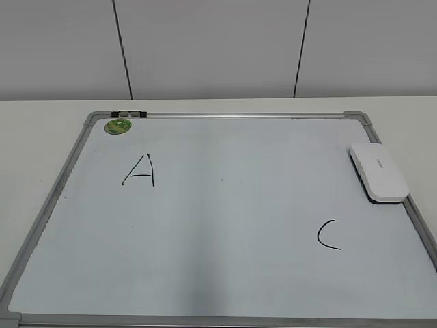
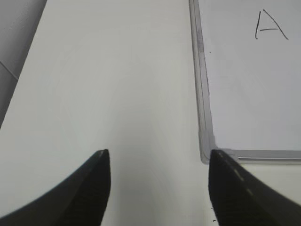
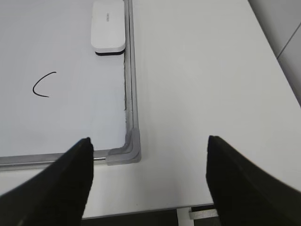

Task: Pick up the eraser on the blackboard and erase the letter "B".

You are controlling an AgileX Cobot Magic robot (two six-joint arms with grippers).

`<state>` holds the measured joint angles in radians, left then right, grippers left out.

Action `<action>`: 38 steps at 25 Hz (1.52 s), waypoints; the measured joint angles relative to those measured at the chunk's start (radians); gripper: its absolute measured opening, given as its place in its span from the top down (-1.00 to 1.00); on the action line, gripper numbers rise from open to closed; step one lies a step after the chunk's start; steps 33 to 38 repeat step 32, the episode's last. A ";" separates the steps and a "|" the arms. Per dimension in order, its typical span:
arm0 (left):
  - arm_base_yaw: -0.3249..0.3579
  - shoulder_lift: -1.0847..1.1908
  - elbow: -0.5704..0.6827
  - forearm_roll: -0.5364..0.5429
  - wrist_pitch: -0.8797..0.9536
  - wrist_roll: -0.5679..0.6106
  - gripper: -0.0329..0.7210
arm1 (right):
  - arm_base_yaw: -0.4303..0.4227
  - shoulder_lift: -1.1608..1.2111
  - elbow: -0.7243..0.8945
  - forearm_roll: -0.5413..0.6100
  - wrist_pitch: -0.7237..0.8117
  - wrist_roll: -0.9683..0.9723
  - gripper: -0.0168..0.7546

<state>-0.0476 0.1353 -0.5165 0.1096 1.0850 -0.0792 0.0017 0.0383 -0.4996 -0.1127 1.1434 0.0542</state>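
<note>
The blackboard (image 1: pixel 225 219), a white board in a silver-grey frame, lies flat on the table. The white eraser (image 1: pixel 379 171) lies on its right edge; it also shows in the right wrist view (image 3: pixel 108 26). A black "A" (image 1: pixel 140 171) and a black "C" (image 1: pixel 328 235) are on the board. No letter "B" shows in any view. My left gripper (image 2: pixel 157 162) is open and empty over the table beside the board's near left corner (image 2: pixel 207 150). My right gripper (image 3: pixel 149 150) is open and empty over the table by the near right corner (image 3: pixel 127 150). Neither gripper shows in the exterior view.
A round green sticker (image 1: pixel 117 126) and a small black clip (image 1: pixel 128 113) sit at the board's far left corner. The white table (image 1: pixel 41 130) reaches a grey panelled wall at the back. The table's near edge (image 3: pixel 155 211) runs just below my right gripper.
</note>
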 joint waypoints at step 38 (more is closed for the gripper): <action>0.035 -0.119 0.000 0.000 0.015 0.000 -0.39 | -0.015 -0.056 0.000 0.000 0.002 0.000 -0.48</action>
